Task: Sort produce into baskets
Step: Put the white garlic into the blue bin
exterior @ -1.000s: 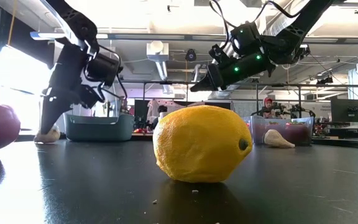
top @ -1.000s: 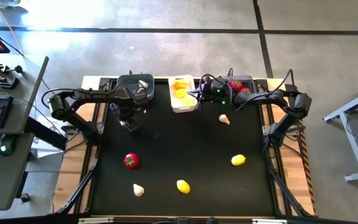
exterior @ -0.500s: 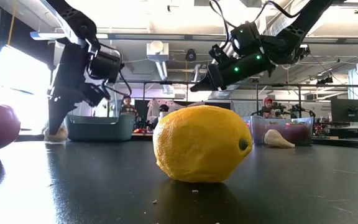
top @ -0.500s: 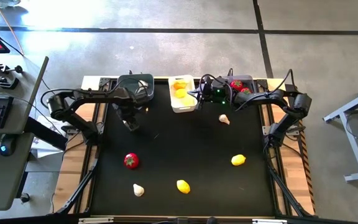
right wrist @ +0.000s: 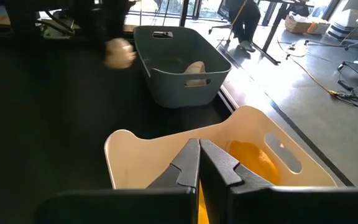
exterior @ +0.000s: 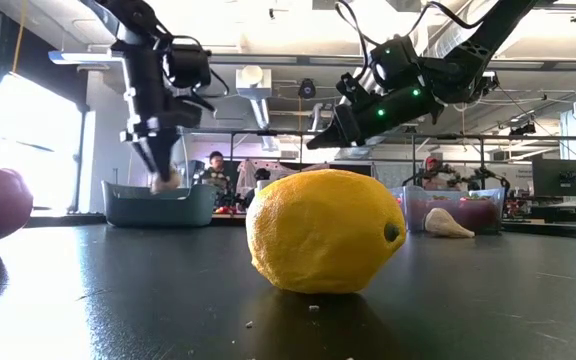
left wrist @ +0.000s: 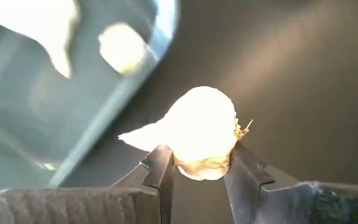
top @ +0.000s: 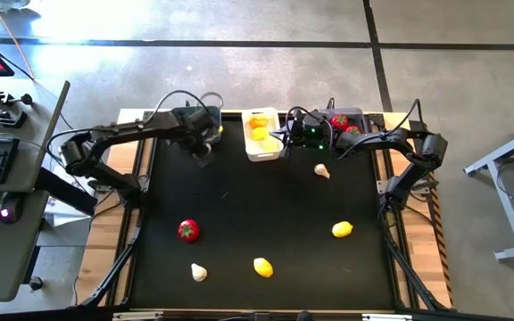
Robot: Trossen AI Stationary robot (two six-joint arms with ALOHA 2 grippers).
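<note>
My left gripper (top: 202, 145) is shut on a whitish garlic piece (left wrist: 202, 132), held in the air beside the near rim of the left dark grey basket (top: 194, 119), which holds other whitish pieces (left wrist: 122, 46). In the low view the gripper (exterior: 163, 178) hangs above this basket (exterior: 160, 205). My right gripper (right wrist: 199, 163) is shut and empty, above the white basket (top: 261, 135) that holds lemons (right wrist: 248, 158). The right grey basket (top: 347, 119) holds red pieces. My left gripper pinches the garlic's round bulb (left wrist: 199, 163) between its two fingers, one on each side. The fingers come from above, pointing down. The garlic is lifted clear of the table, and its pointed tip (left wrist: 129, 135) sticks out sideways toward the basket.
Loose on the black table lie a garlic (top: 322, 170), a lemon (top: 342, 229), a red piece (top: 187, 230), another garlic (top: 199, 272) and another lemon (top: 262, 267), which fills the low view (exterior: 326, 230). People show in the room behind.
My left gripper has risen from the table with the garlic and gone toward the far edge, to the left grey basket. The garlic, on the table a second ago, is lifted clear. My right gripper has kept still.
</note>
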